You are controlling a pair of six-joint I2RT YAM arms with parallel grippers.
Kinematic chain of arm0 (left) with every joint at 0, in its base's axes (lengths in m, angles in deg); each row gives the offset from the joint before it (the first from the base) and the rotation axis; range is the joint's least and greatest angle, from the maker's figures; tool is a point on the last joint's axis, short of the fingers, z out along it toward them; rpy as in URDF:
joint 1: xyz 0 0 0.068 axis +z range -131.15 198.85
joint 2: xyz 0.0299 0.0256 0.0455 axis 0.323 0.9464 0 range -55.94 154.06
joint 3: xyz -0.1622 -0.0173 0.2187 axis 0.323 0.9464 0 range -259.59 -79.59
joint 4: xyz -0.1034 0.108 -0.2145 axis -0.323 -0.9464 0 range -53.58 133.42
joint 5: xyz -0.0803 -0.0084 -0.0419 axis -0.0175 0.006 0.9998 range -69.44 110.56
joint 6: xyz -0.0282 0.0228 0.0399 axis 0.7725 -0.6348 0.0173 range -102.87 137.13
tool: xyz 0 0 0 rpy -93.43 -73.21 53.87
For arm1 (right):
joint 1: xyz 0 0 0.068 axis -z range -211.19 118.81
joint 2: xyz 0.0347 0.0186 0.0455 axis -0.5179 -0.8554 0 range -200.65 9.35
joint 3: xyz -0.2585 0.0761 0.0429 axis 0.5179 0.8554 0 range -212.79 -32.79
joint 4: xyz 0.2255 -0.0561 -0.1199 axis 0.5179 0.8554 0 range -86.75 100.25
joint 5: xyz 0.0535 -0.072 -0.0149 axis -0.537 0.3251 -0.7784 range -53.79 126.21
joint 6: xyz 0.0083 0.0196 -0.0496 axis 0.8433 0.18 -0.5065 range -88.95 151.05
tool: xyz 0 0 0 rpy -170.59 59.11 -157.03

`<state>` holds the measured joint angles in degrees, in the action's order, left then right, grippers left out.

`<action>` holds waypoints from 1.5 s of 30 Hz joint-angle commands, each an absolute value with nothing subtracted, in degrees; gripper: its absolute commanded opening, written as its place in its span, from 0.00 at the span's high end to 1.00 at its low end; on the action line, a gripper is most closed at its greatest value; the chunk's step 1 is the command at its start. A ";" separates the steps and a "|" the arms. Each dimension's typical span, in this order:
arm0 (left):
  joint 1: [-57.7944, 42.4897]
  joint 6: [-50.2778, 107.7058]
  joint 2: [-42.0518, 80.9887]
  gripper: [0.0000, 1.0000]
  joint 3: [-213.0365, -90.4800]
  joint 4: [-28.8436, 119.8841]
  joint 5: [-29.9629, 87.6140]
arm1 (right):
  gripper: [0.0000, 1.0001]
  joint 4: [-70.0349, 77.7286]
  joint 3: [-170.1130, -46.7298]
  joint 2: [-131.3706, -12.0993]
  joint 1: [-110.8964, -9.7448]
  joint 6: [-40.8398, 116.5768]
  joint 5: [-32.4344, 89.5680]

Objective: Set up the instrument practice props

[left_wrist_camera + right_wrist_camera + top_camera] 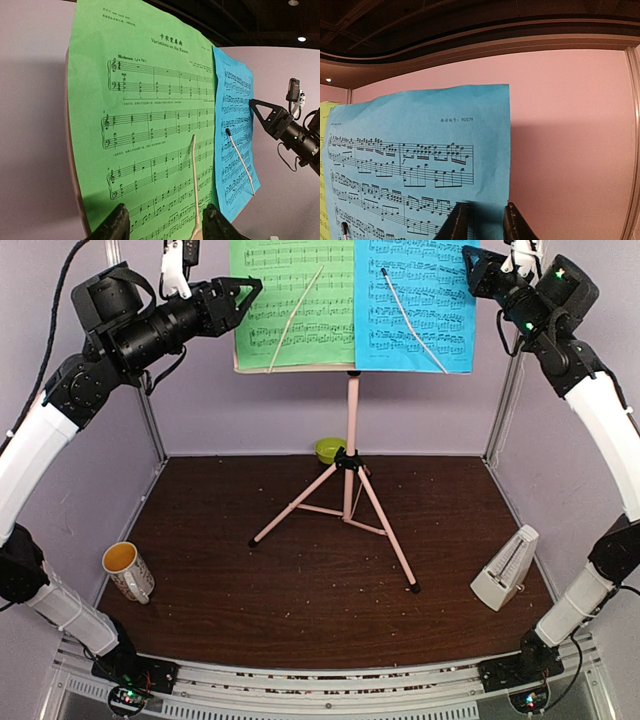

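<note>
Top external view puts the pink music stand point(351, 420) in the middle of the frame, its tripod feet on the dark table point(250, 610). Its desk at upper centre carries the green sheet point(290, 300) on the left and the blue sheet point(415, 310) just beside it on the right, each crossed by a thin retaining arm. The left gripper point(250, 285) hangs by the green sheet's left edge. In the left wrist view its fingers point(117, 225) stand apart with nothing between them. The right gripper point(470, 260) is at the blue sheet's right edge. Its fingers point(457, 222) are drawn close on either side of that edge, though I cannot tell whether they pinch the paper. A tug there could tear the sheet or slide it from under its arm, and a sideways push high on the desk could tip the light tripod. The metronome point(506, 570) stands at lower right, near the right arm's lower link, where a swing might knock it over. The white mug point(128, 571) at lower left shows only its orange inside, and the lime-green bowl point(330, 449) behind the stand is too hidden to judge its contents.
</note>
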<state>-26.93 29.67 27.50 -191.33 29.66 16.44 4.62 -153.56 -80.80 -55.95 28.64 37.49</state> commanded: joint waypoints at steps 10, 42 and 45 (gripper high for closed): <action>-26.33 29.72 25.54 0.49 -190.58 32.08 16.13 | 0.81 1.82 -151.78 -78.36 -55.44 27.27 40.45; -18.97 34.75 13.48 0.32 -175.08 32.73 12.80 | 0.00 -1.48 -128.19 -58.28 -55.44 32.84 35.91; -15.29 38.90 11.95 0.32 -170.65 34.23 15.19 | 0.00 0.77 -124.32 -54.89 -55.40 33.70 37.32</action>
